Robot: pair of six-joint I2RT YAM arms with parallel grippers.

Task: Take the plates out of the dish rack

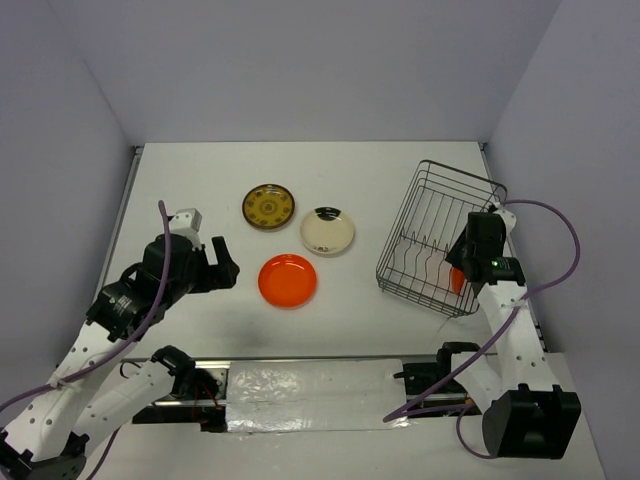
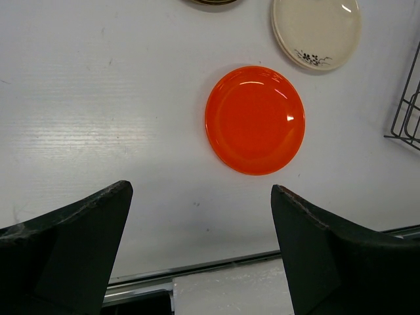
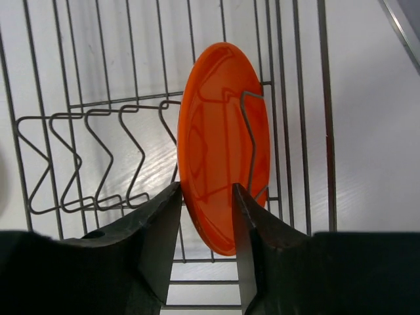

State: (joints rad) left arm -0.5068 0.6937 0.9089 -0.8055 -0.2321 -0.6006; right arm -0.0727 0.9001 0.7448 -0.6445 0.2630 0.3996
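Note:
An orange plate stands on edge in a slot of the dark wire dish rack, at its near right corner. My right gripper reaches down into the rack, its two fingers pressed against either side of that plate's upper rim. Three plates lie flat on the table: a second orange plate, a cream plate and a yellow-brown patterned plate. My left gripper hovers open over the table just left of the flat orange plate, holding nothing.
The rack's other slots show no plates. A metal rail runs along the table's near edge between the arm bases. The rack's corner shows at the right of the left wrist view, beside the cream plate.

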